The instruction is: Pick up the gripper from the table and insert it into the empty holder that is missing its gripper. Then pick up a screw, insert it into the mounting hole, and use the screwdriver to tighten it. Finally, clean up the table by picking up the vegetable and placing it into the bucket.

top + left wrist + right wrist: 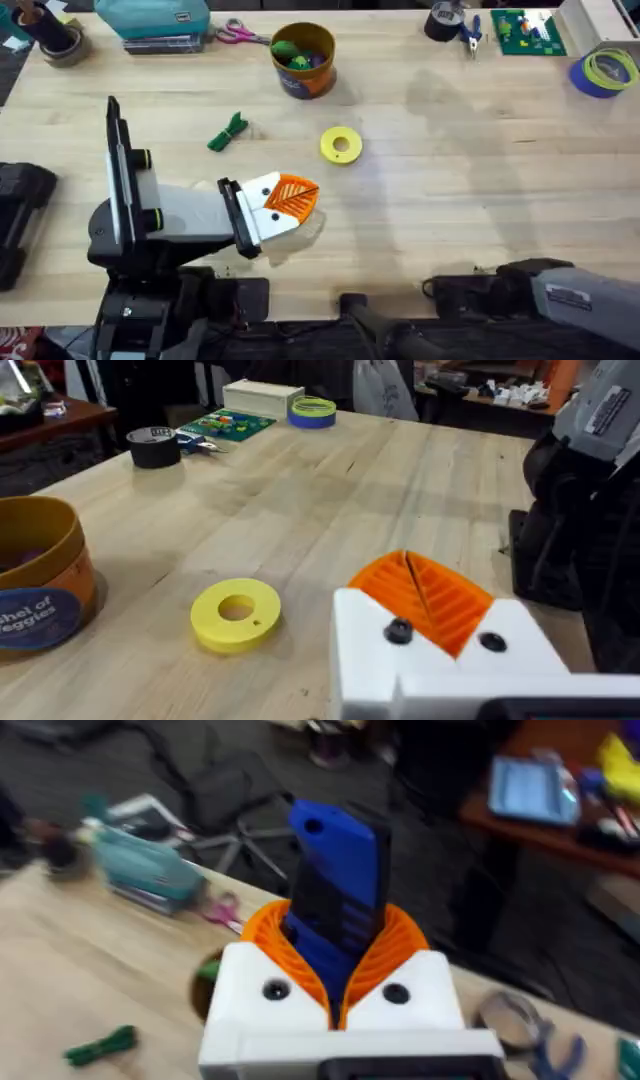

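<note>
My left gripper [292, 197] hovers low over the table's near middle, its two orange ribbed fingers [440, 600] pressed together with nothing between them. My right gripper [340, 925] is shut on the blue screwdriver [335, 870], which stands upright between its orange fingers. The green vegetable [228, 132] lies on the wood, left of the yellow disc and beyond the left gripper; it also appears in the right wrist view [100, 1045]. The navy bucket [303, 60] with a tan rim stands at the back middle, toy pieces inside. The loose gripper, the empty holder and the screw are out of view.
A yellow ring-shaped disc [341, 144] lies just beyond the left gripper. Scissors [238, 34], a teal case [152, 18], black tape [443, 20], a green circuit board [528, 32] and tape rolls [606, 72] line the far edge. The right arm [560, 290] sits at the lower right.
</note>
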